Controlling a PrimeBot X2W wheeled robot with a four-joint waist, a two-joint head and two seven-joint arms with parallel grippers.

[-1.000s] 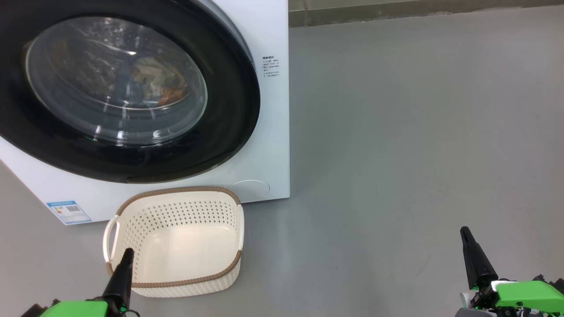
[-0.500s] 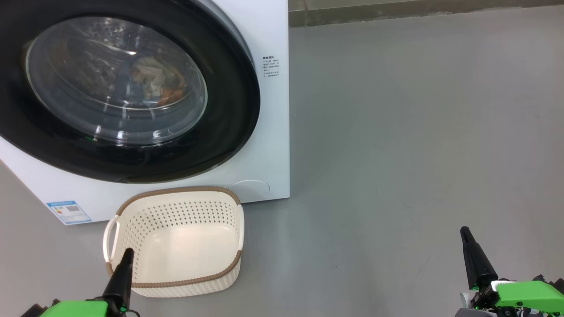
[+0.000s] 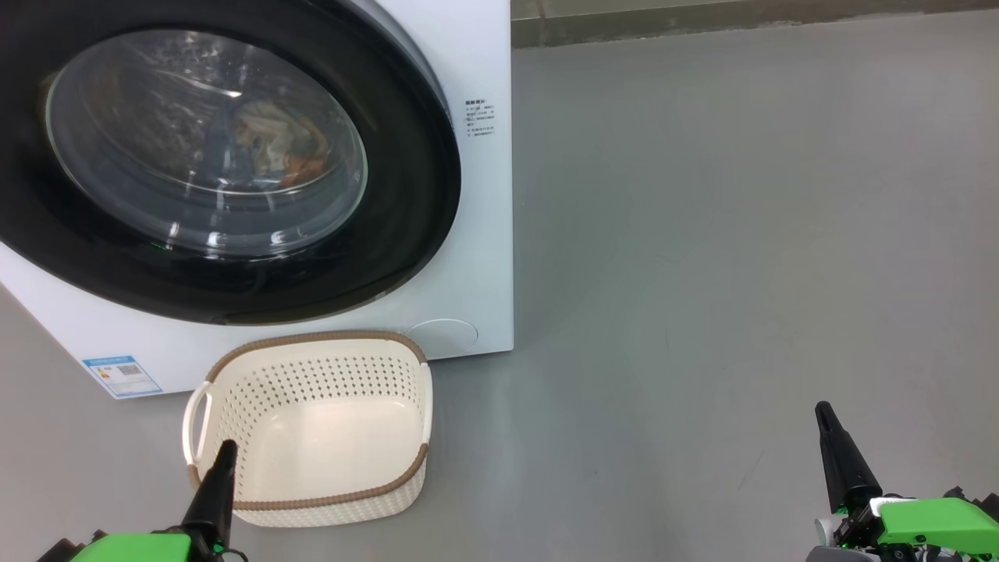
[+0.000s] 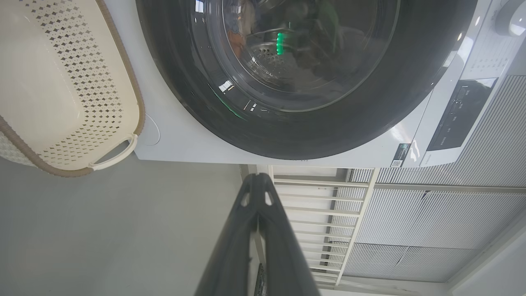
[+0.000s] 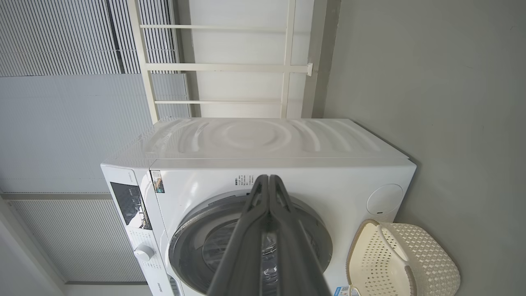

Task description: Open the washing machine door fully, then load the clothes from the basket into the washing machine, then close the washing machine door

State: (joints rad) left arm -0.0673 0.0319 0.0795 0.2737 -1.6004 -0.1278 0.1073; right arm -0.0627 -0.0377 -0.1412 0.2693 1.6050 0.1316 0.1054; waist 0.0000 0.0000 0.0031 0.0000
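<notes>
The washing machine door [image 3: 414,234] sits closed against the white washing machine [image 3: 484,257]. Beige and orange clothes [image 3: 273,148] lie behind its glass. The basket [image 3: 312,338] stands on the grey floor [image 3: 741,234] just before the machine's lower front edge, about midway along it. Open floor runs wide to the machine's right, up to the wall base [image 3: 702,27].

The left gripper [image 3: 227,446], fingers pressed together, shows over the basket's near left rim; contact cannot be told. The right gripper [image 3: 821,407], likewise pressed together, hangs over the floor, well apart from the rest.

All positions match a second ago.

The blue energy label [image 3: 121,376] at the lower left front and the small printed block [image 3: 480,119] beside the door are too small to read.
</notes>
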